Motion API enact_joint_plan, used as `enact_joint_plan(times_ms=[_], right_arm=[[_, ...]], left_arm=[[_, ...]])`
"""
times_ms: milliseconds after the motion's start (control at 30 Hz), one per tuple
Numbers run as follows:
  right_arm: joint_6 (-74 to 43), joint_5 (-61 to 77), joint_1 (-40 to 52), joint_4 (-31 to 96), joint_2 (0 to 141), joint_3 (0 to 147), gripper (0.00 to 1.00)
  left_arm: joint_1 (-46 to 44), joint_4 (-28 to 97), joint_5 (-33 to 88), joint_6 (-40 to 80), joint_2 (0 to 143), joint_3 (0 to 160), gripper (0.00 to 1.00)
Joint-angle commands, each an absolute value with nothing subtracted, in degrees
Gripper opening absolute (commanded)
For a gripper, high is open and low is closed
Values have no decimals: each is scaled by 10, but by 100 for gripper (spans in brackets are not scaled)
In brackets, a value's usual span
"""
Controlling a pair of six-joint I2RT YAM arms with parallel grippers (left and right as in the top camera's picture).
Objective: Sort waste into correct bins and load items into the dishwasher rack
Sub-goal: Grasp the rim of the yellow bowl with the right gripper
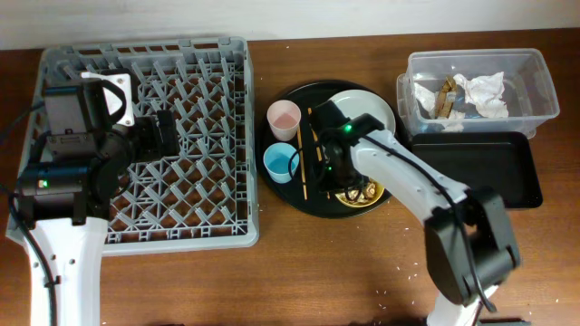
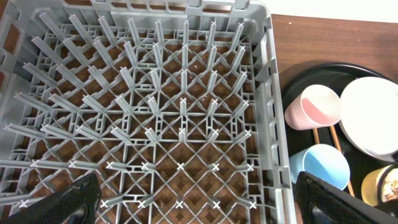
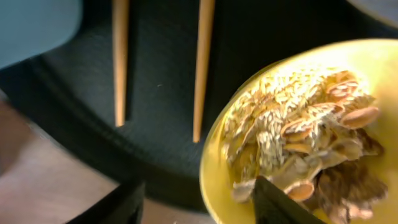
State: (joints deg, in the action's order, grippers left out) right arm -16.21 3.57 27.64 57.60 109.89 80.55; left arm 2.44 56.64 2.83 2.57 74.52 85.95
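Observation:
My left gripper [image 2: 199,202] is open and empty above the grey dishwasher rack [image 2: 155,112], which also shows in the overhead view [image 1: 181,54]. My right gripper [image 3: 196,199] is open and straddles the rim of the yellow bowl [image 3: 217,168]: one finger is inside on the tan-brown food leftovers [image 3: 305,124], the other outside. Two wooden chopsticks [image 3: 203,62] lie beside the bowl. The pink cup [image 1: 284,118], light blue cup [image 1: 280,163] and pale grey plate [image 1: 367,107] sit on the round tray. White napkins [image 1: 485,91] and a brown wrapper [image 1: 446,98] lie in the clear tub [image 1: 535,72].
The round black tray [image 1: 299,195] holds the dishes in the middle of the table. The shallow black rectangular tray [image 1: 480,172] lies just in front of the clear tub at the right. The rack fills the left side.

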Motion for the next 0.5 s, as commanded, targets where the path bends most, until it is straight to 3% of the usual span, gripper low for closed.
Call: enact_joint_plan(times_ms=[0,133,300,400,467], right_arm=[[-133,6,279,568,1122,804,51],[-133,1,279,560,1136,804,31],[-133,-16,279,544,1136,793,28],[-133,-16,279,544,1136,790,4],[-133,-16,279,545,1136,790,4]], left_arm=[[28,567,35,17,746,872,99],[28,567,35,17,746,872,99],[27,567,34,17,746,872,99],[28,567,35,17,746,872,99],[28,567,34,17,746,872,99]])
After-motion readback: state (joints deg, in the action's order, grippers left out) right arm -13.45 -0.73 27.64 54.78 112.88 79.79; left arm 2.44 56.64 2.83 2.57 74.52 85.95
